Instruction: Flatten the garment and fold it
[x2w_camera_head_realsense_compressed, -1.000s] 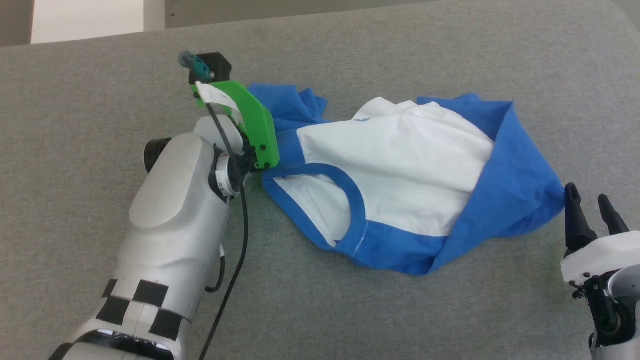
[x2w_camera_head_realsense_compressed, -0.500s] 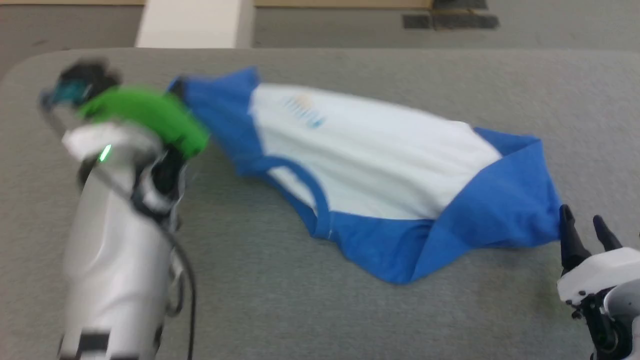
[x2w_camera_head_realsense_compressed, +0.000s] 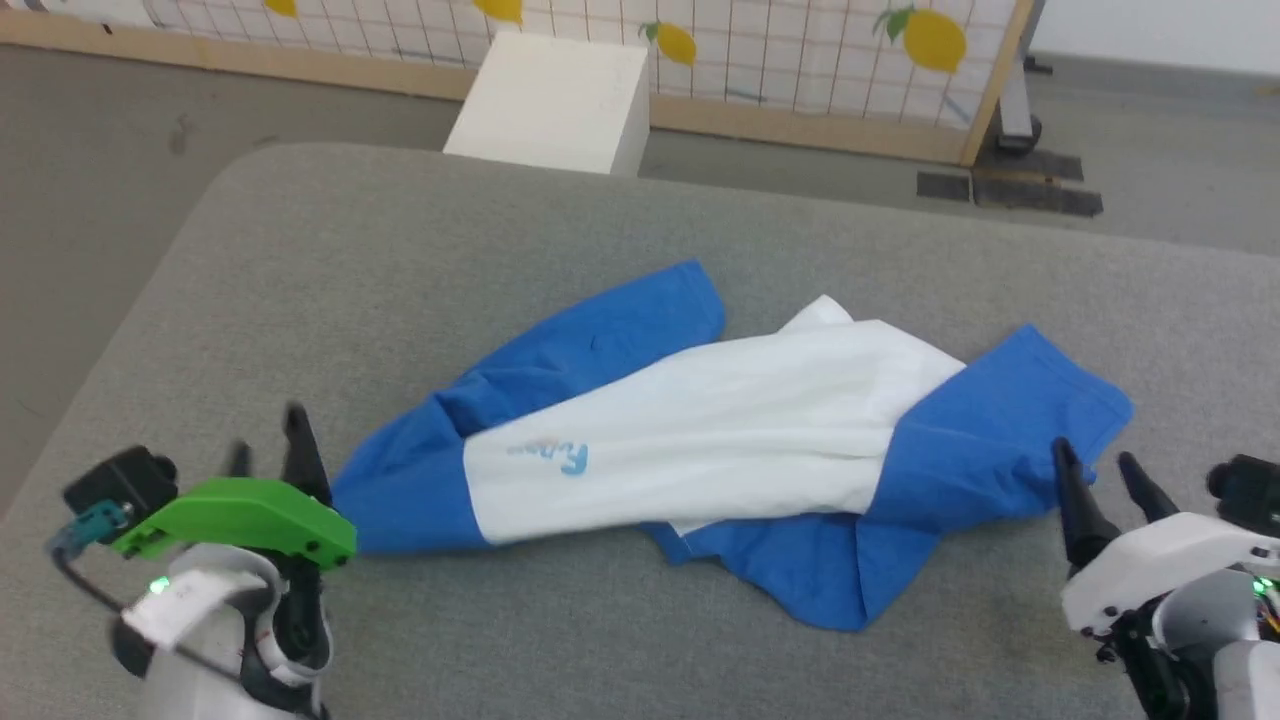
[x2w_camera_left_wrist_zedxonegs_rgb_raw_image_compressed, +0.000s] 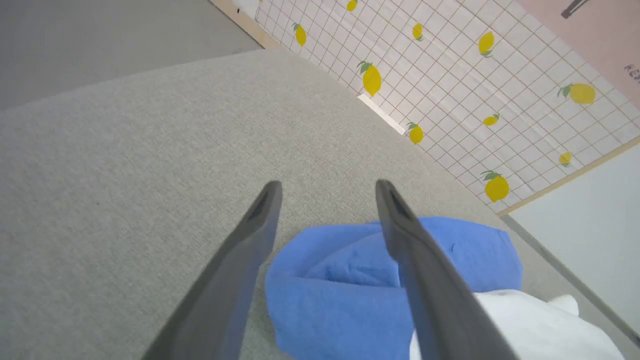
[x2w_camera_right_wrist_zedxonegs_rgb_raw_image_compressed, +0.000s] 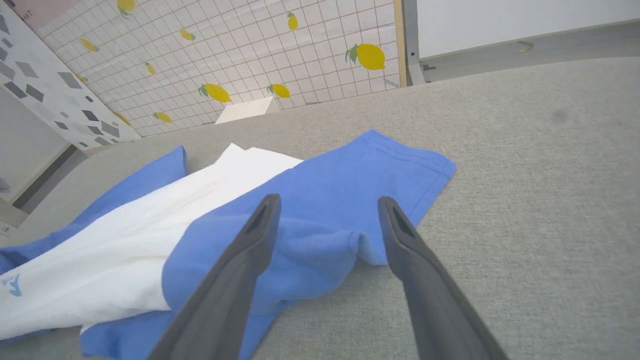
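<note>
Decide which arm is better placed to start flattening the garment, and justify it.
Probably the right. The right end effector stands open with a crumpled blue fold of the garment between its fingers, where the cloth is bunched. The left end effector is open too, beside the flatter end.

Illegible blue print (x2w_camera_head_realsense_compressed: 560, 457) on garment (x2w_camera_head_realsense_compressed: 740, 420)

Left gripper (x2w_camera_left_wrist_zedxonegs_rgb_raw_image_compressed: 328, 184) had its jaws spread wide, nothing between the tips. Both dark fingers (x2w_camera_left_wrist_zedxonegs_rgb_raw_image_compressed: 235, 280) came up from bottom centre of the frame. The garment (x2w_camera_left_wrist_zedxonegs_rgb_raw_image_compressed: 340, 295) lay bunched at lower centre, its blue fold partly between the fingers and running behind the right one. Its white panel (x2w_camera_left_wrist_zedxonegs_rgb_raw_image_compressed: 525, 325) sat in the lower right corner. Grey fabric surface (x2w_camera_left_wrist_zedxonegs_rgb_raw_image_compressed: 125, 175) covered left and centre. Lemon-print grid screen (x2w_camera_left_wrist_zedxonegs_rgb_raw_image_compressed: 450, 75) ran across the upper right.
</note>
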